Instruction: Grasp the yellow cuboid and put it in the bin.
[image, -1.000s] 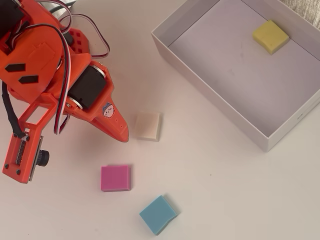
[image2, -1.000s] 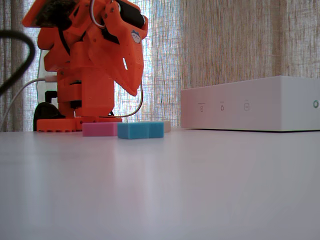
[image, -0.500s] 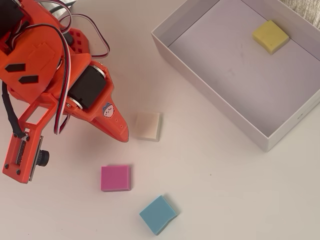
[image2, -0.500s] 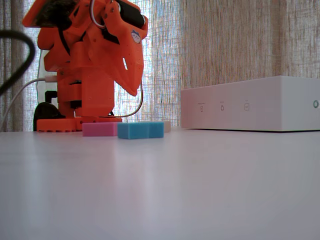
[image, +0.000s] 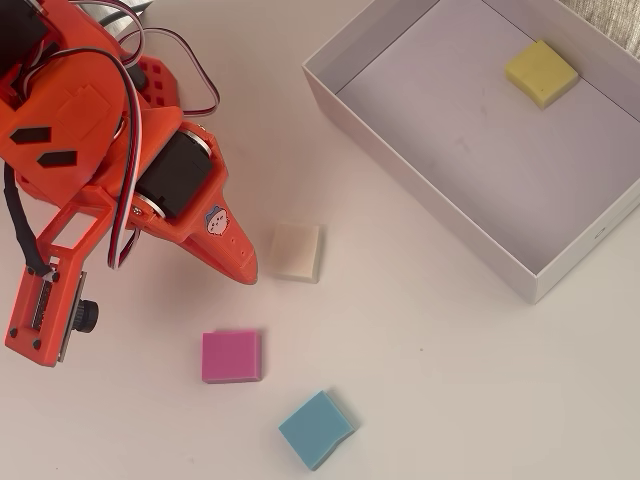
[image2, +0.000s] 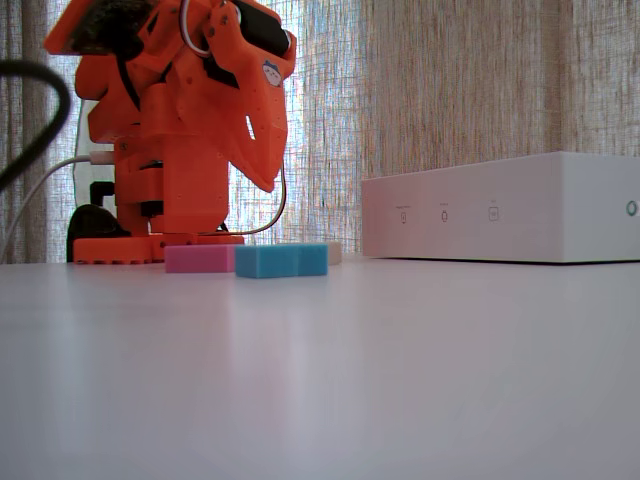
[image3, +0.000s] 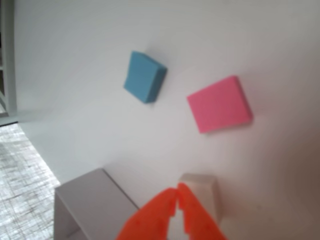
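Orange fingers of the gripper (image: 250, 272) come to a single point in the overhead view, and the wrist view shows the two tips (image3: 177, 192) pressed together with nothing between them. In the fixed view the gripper (image2: 268, 180) hangs clear above the table (image2: 320, 380).

Going left to right in the overhead view: the arm (image: 90, 140) fills the left side. Below the fingertips and a little left lies the pink block (image: 231, 357), flat on the table. Further below, slightly right of the tips, sits the blue block (image: 316, 429), turned at an angle. Just beside the fingertips on the right rests the cream block (image: 297, 251), near but not touching them. Well apart, up and to the right, stands the bin (image: 420, 195), and the yellow cuboid (image: 541, 72) lies on its floor close to the far wall.

In the wrist view the cream block (image3: 205, 192) shows just behind the closed tips.
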